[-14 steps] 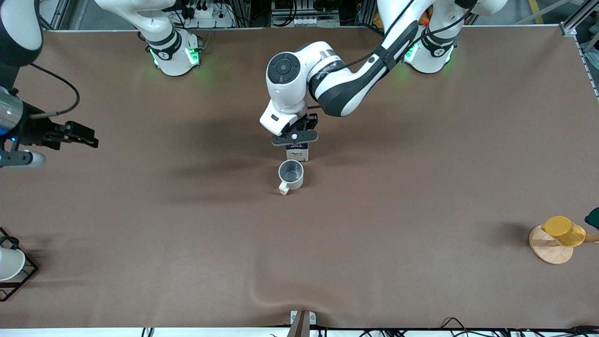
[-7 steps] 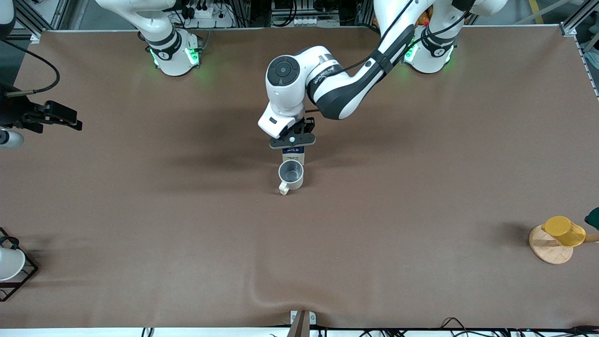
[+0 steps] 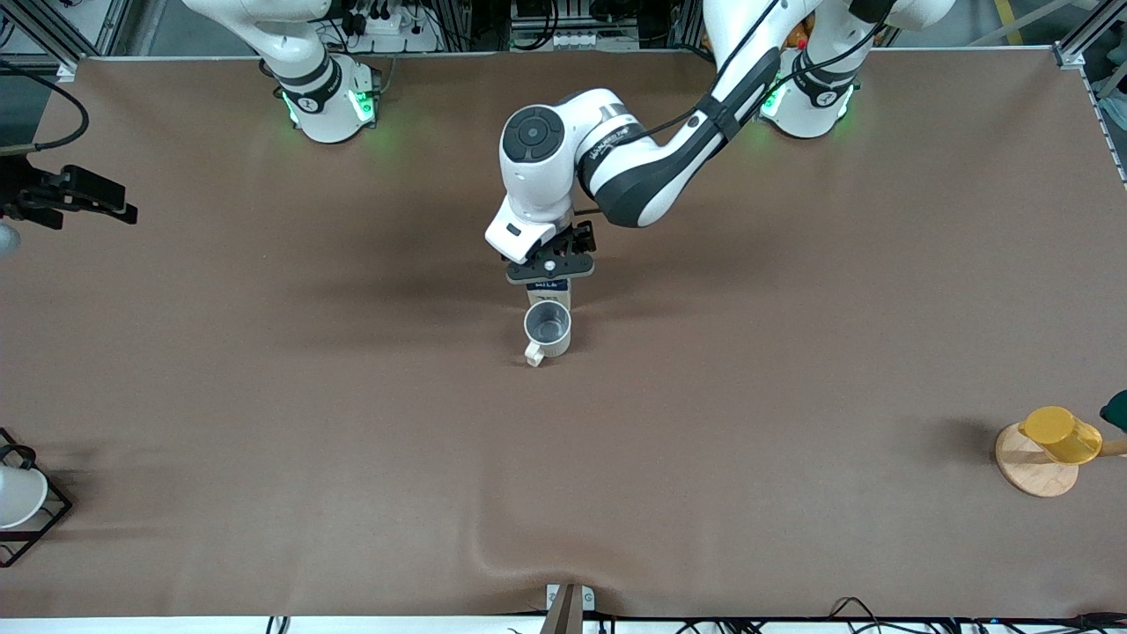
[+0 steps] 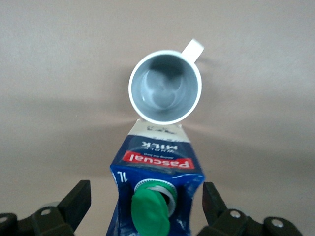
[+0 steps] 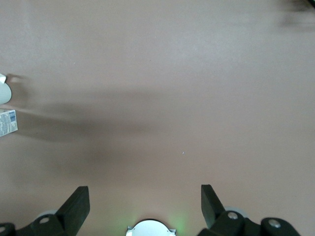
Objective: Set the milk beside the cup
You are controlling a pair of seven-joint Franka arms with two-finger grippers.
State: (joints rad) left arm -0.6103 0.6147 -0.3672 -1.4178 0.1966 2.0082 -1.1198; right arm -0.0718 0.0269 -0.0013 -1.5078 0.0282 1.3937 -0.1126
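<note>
The milk [image 3: 549, 293], a dark blue carton with a green cap, stands upright on the brown table, right beside the cup [image 3: 548, 329] and farther from the front camera. The cup is off-white with a grey inside, its handle pointing toward the front camera. My left gripper [image 3: 550, 267] is over the milk, open, with a finger on either side of the carton's top. In the left wrist view the milk [image 4: 156, 169], the cup [image 4: 165, 87] and the left gripper [image 4: 146, 187] all show. My right gripper [image 3: 113, 201] waits open at the right arm's end of the table, and it also shows in the right wrist view [image 5: 145, 189].
A yellow cup [image 3: 1059, 434] sits on a wooden stand [image 3: 1032, 475] near the left arm's end. A white cup in a black wire rack [image 3: 35, 519] is at the right arm's end, near the front camera. The cloth has a fold [image 3: 493, 553].
The left gripper and the milk have shifted a little toward the front camera, so the milk is closer to the cup. The right gripper has drawn back toward the table's edge.
</note>
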